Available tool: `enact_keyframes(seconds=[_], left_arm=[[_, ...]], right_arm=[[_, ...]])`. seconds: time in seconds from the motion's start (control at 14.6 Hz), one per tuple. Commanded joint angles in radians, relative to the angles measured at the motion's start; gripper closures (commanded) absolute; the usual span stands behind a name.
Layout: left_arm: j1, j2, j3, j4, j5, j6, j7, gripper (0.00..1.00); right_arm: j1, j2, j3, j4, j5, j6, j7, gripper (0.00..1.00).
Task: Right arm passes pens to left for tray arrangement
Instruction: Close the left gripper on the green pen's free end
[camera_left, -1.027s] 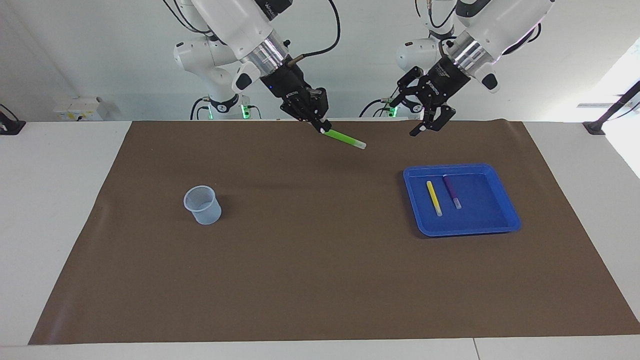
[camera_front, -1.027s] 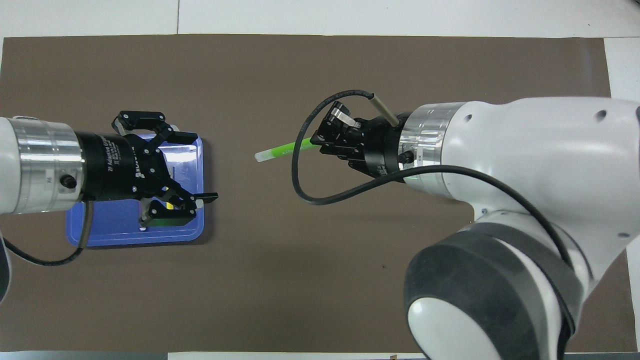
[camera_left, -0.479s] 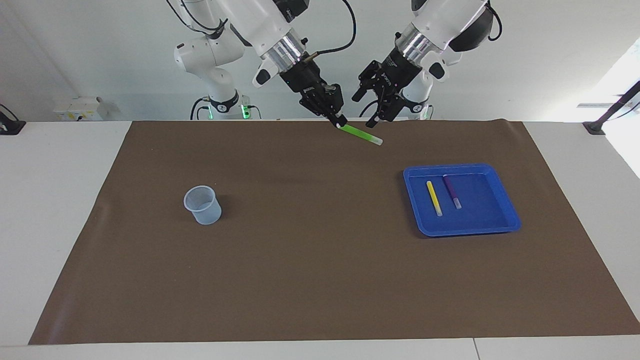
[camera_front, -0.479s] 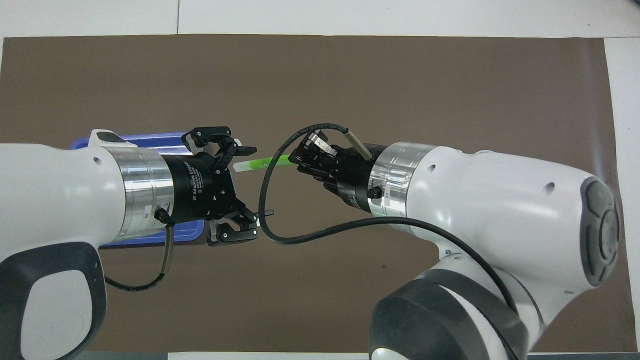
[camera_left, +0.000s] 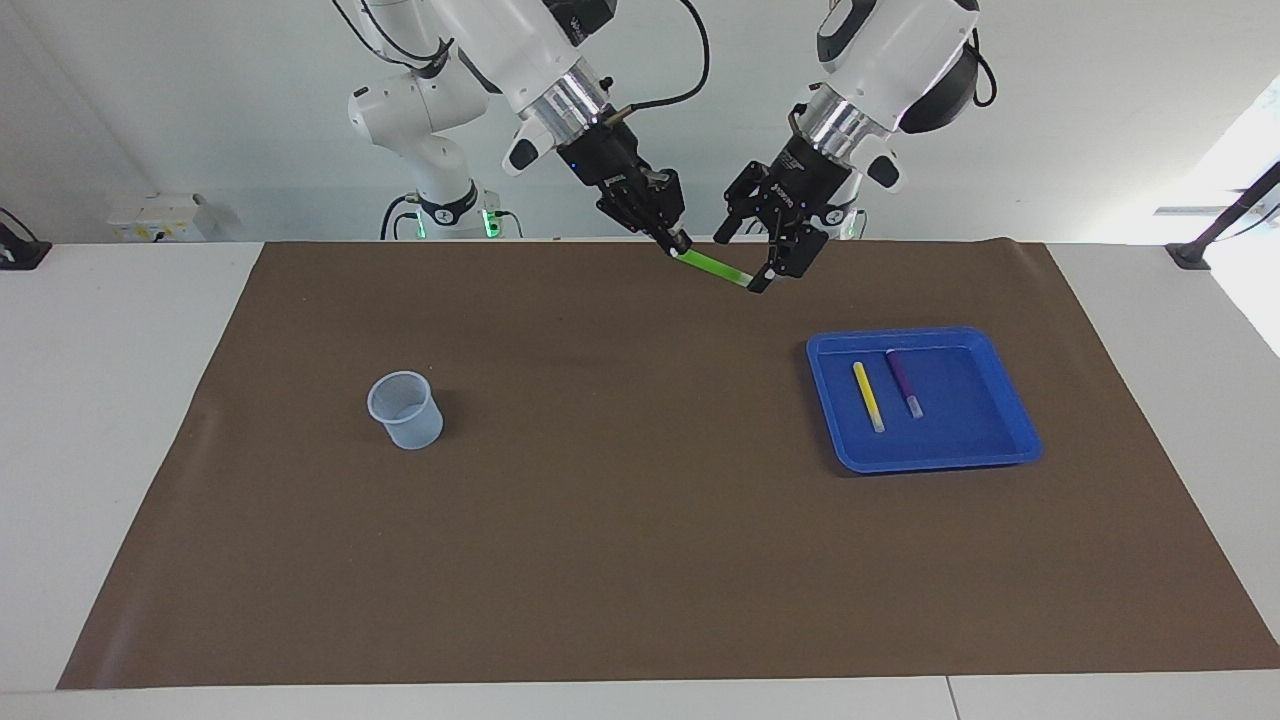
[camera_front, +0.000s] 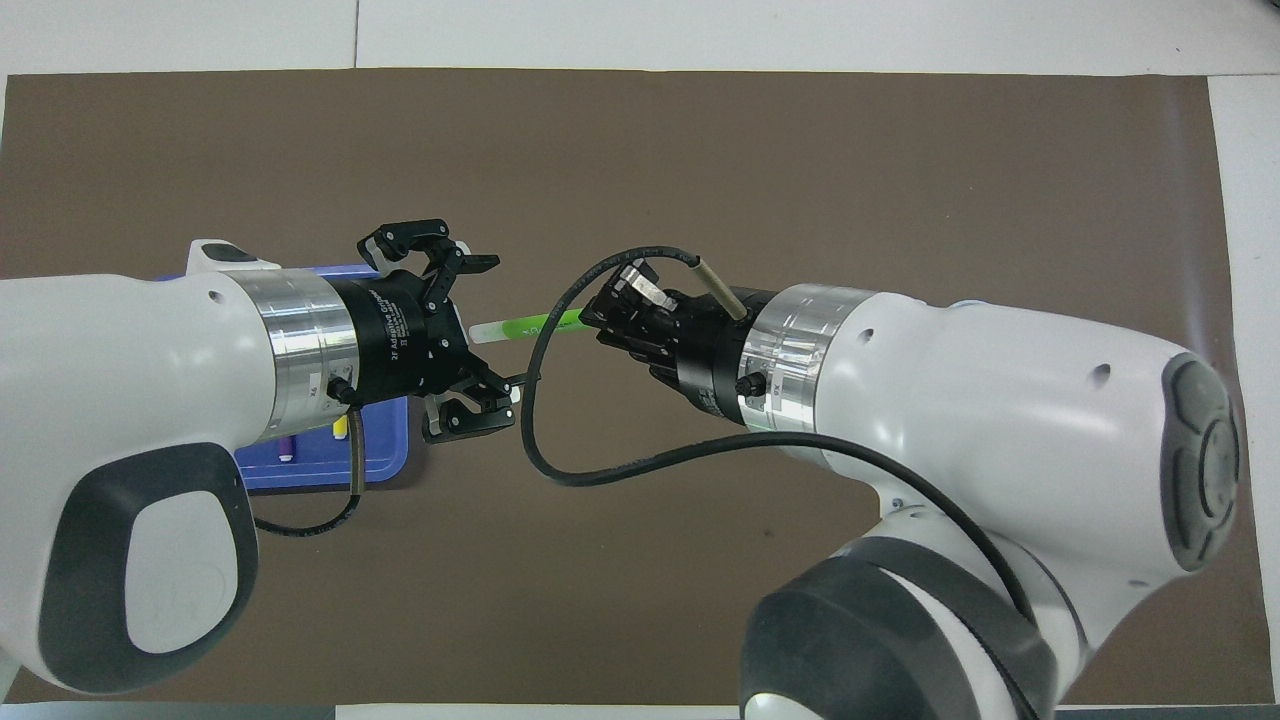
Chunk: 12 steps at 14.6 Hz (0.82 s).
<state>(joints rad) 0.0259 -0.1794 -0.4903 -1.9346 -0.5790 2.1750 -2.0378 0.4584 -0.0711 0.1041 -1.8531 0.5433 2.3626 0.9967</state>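
Over brown mat (camera_left: 600, 500), right gripper (camera_left: 676, 243) clamped the green pen (camera_left: 712, 266); left gripper (camera_left: 762, 262) gaped wide around its cap end.

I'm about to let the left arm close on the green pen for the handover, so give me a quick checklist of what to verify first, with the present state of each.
1. Right end effector shut on the slim green marker pen: ok.
2. Left end effector open: ok.
3. Pen's pale capped end lies between the left fingers: ok in the overhead view; actual contact cannot tell.
4. Pen held up in the air over the brown mat, nothing under it: ok.
5. Shallow bright blue plastic tray has bare floor beside the yellow pen and purple pen: ok.
6. Translucent pale-blue cup stands apart from the handover: ok.
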Motion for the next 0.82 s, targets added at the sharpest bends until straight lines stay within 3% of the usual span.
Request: enact_keyframes(seconds=[0.0,0.27,0.41,0.55,0.75], left_arm=[[-0.046,-0.006,0.007,-0.030,0.011,0.035,0.002,0.00],[-0.049,-0.008,0.007,-0.034,0.011,0.035,0.004,0.00],[-0.047,-0.005,0.007,-0.027,0.011,0.032,0.016,0.07],[-0.043,-0.002,0.007,-0.021,0.013,0.026,0.024,0.18],[-0.043,-0.002,0.007,-0.021,0.013,0.028,0.025,0.48]], right_arm=[[-0.006,-0.022,0.003,-0.028,0.024,0.020,-0.006,1.00],[-0.007,-0.022,0.003,-0.028,0.024,0.020,-0.013,1.00],[-0.009,-0.022,0.003,-0.028,0.024,0.020,-0.013,1.00],[-0.009,-0.022,0.003,-0.028,0.024,0.020,-0.015,1.00],[-0.011,-0.022,0.003,-0.028,0.024,0.018,-0.029,1.00]])
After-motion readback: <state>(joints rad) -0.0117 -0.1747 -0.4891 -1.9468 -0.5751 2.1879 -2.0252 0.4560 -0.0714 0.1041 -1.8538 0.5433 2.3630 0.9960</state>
